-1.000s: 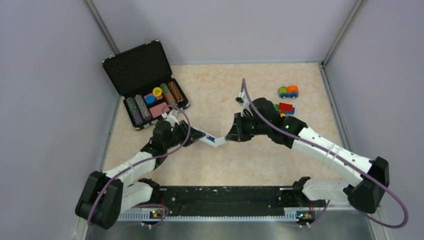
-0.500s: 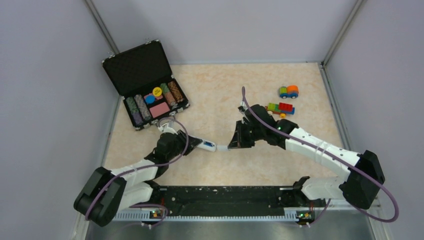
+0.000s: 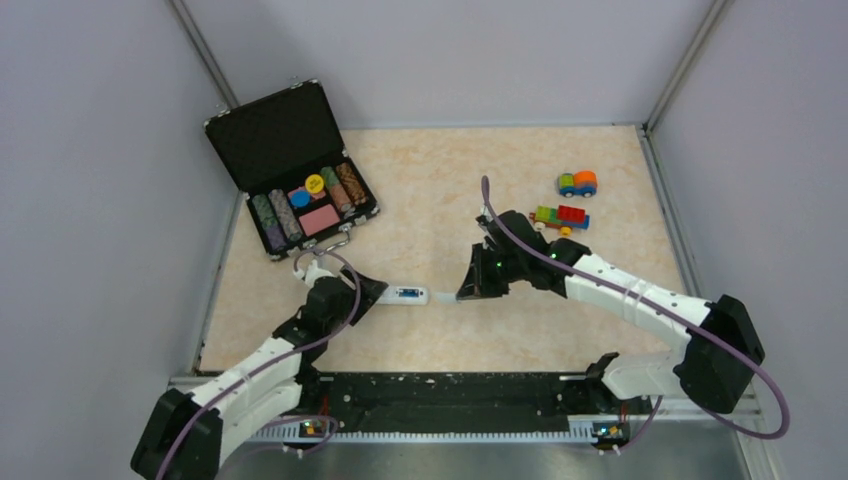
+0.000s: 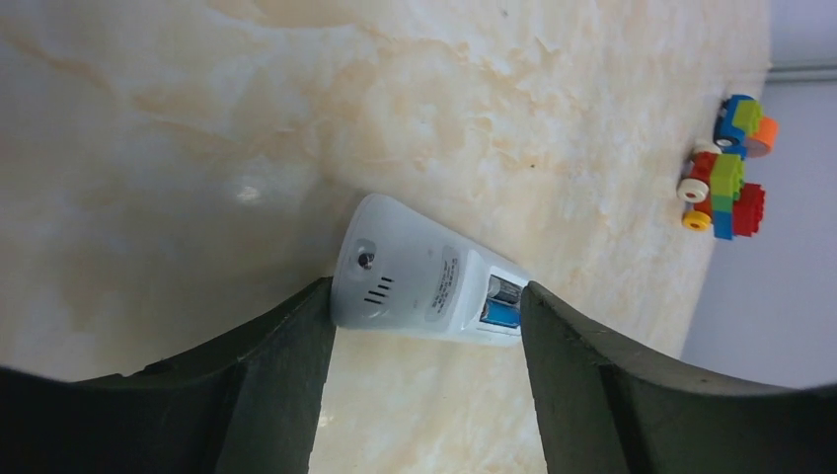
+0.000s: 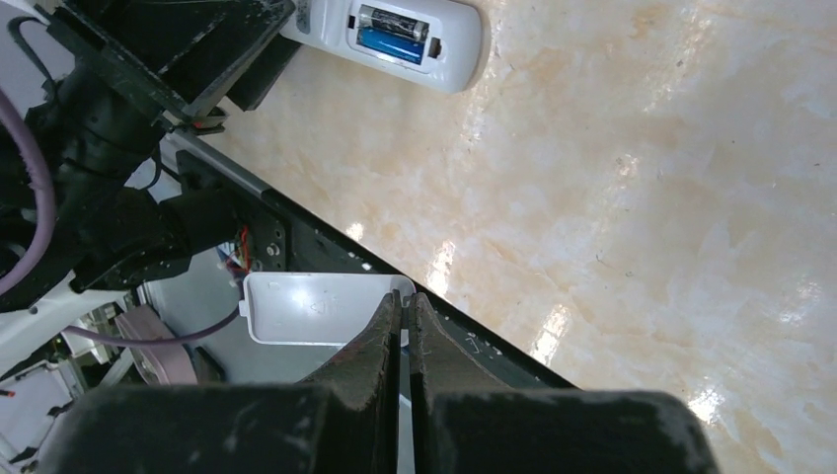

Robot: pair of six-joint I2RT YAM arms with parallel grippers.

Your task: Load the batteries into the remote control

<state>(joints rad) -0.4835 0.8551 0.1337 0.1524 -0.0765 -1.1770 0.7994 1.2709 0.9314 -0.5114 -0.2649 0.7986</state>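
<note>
The black chip case (image 3: 275,135) stands open at the far left of the table (image 3: 440,170), its tray packed with rows of poker chips (image 3: 283,216) and a few coloured pieces. The other thing holding anything is the remote control (image 3: 408,294). It lies back up at the middle of the table with its compartment uncovered, a blue battery (image 5: 388,43) and a dark battery (image 5: 393,20) side by side inside it.

The left arm reaches low across the table from the near left. The left tool (image 3: 378,290) is letting go of the remote control, one finger on each side. The right arm stretches in from the near right, bent at the elbow. The right tool (image 3: 465,293) points at the free end of the remote control but stays just apart from it. It is clenched on a thin white cover (image 5: 316,308), which sticks out sideways between its fingertips.

A second ago the remote control was tilted and the two tools almost met over it. Half a second ago it had come down level. Since then the left arm has drawn back toward its base, while the right arm has hardly shifted. Two toy block cars (image 3: 570,198) sit near each other at the far right.
</note>
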